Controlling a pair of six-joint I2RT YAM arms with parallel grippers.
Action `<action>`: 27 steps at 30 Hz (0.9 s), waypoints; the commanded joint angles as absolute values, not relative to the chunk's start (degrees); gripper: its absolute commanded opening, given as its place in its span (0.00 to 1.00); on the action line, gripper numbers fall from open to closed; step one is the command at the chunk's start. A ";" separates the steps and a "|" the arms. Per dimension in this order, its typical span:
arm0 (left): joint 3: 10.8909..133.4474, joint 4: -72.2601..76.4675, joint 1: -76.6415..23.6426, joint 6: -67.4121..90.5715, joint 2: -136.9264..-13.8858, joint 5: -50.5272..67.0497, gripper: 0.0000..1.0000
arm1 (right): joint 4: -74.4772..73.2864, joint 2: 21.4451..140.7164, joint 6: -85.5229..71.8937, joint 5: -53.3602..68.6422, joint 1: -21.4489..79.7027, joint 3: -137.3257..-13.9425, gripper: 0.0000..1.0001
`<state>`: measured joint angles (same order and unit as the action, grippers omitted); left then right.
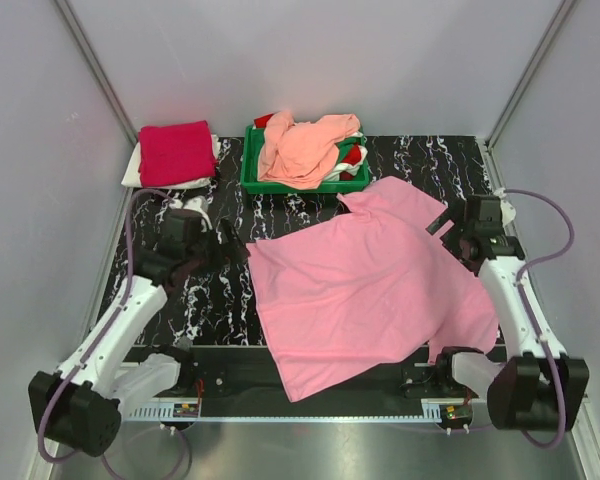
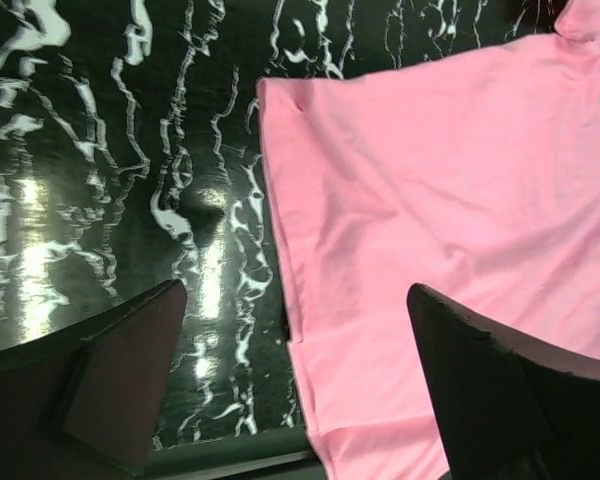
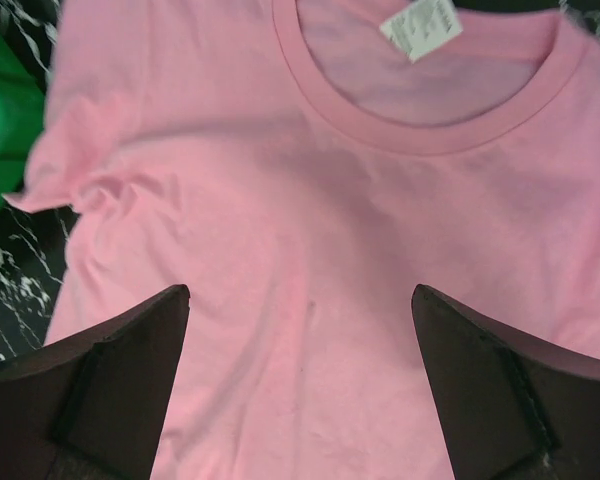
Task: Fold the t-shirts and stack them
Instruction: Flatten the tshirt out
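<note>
Open and empty, left gripper and right gripper hover over the pink t-shirt; peach t-shirt covers much of the tray

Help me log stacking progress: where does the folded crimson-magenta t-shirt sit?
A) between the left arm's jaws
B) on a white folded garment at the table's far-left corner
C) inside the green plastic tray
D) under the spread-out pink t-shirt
B: in the top view the folded crimson-magenta t-shirt lies on top of a white folded garment at the far-left corner, just left of the green plastic tray, not in it.
</note>
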<state>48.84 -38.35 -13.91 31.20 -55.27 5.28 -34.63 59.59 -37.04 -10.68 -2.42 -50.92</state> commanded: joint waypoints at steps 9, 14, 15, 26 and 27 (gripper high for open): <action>44.20 -19.61 -36.65 46.67 -76.27 2.90 0.99 | -30.15 82.25 -35.42 2.90 -2.55 -52.21 1.00; 52.36 -22.75 -36.83 43.87 -92.44 2.12 0.99 | -28.57 87.89 -34.98 5.62 -2.55 -49.84 1.00; 56.12 -25.55 -36.65 43.34 -94.37 1.59 0.99 | -28.22 88.33 -35.42 6.23 -2.55 -49.31 1.00; 64.94 -37.08 -19.46 33.76 -105.20 0.70 0.98 | -14.62 84.91 -51.48 19.24 8.65 -33.85 1.00; 66.00 -37.96 -17.77 32.10 -106.16 0.79 0.99 | -13.20 84.55 -55.68 19.68 11.83 -32.79 1.00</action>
